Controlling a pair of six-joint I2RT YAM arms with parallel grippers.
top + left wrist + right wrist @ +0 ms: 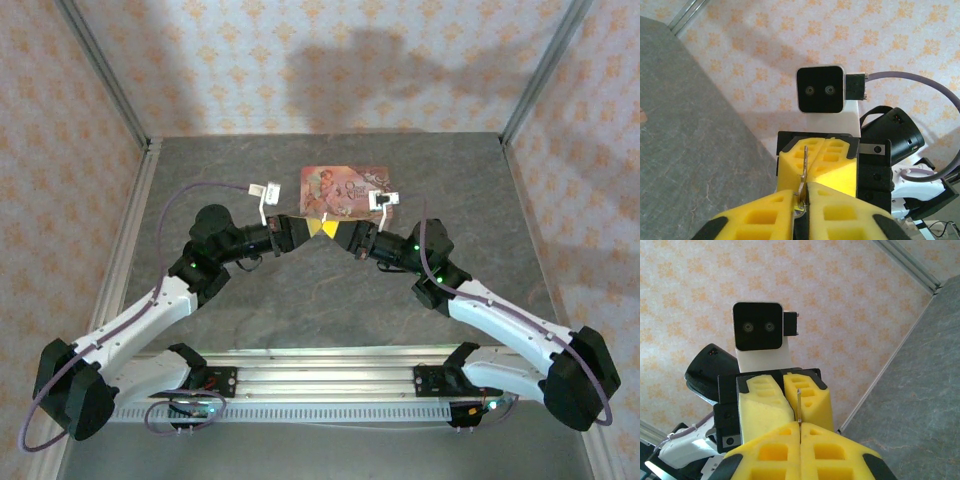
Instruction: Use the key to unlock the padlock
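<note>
Arms meet tip to tip from above, left gripper (316, 229) against right gripper (331, 231) just before the pink tin (345, 190); at the left wrist its yellow pads (840, 215) are still closing on the key (803, 175); at the right wrist, that gripper's closed pads (830, 452) pinch a thin metal sliver.

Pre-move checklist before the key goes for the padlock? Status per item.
1. Grip on the key by the left gripper: not yet, jaws still closing on it, blade pointing outward.
2. Closure of the right gripper: ok, jaws shut. What the thin metal sliver at their seam is: cannot tell.
3. Hold on the padlock and where its keyhole faces: cannot tell.
4. Grippers facing tip to tip above the table, in front of the pink tin: ok.
</note>
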